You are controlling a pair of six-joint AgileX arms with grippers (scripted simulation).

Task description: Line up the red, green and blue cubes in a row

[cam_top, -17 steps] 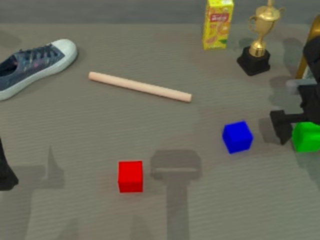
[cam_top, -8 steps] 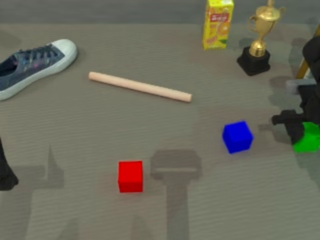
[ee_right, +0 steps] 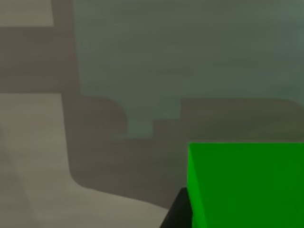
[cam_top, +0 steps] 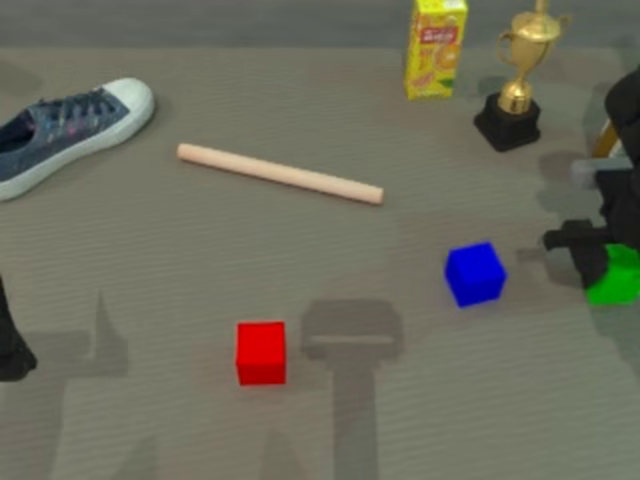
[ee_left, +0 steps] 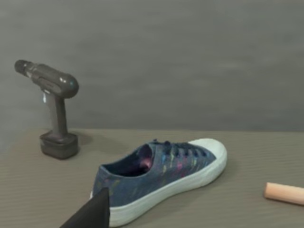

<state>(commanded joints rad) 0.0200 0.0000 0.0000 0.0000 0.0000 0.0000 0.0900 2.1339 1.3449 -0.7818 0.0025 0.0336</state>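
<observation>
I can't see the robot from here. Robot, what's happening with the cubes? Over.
Right gripper at the table's right edge, on the green cube. Left arm parked at left edge. Red cube and blue cube untouched, apart. Nothing between them.

Three small cubes sit on the counter (cam_top: pixel 200 260): one red cube (cam_top: pixel 261 352) near the front middle, one blue cube (cam_top: pixel 474 273) to its right, and one green cube (cam_top: pixel 616 276) at the far right edge. One blue canvas sneaker (cam_top: pixel 62 128) lies at the far left. One pale wooden rod (cam_top: pixel 280 174) lies toward the back, in the middle. One yellow juice carton (cam_top: pixel 436 48) stands at the back, right of centre, and one gold trophy (cam_top: pixel 520 85) on a black base stands beside it. One dark power drill (ee_left: pixel 53 111) stands upright beyond the sneaker, seen only from the left wrist. Eight objects in all.
</observation>
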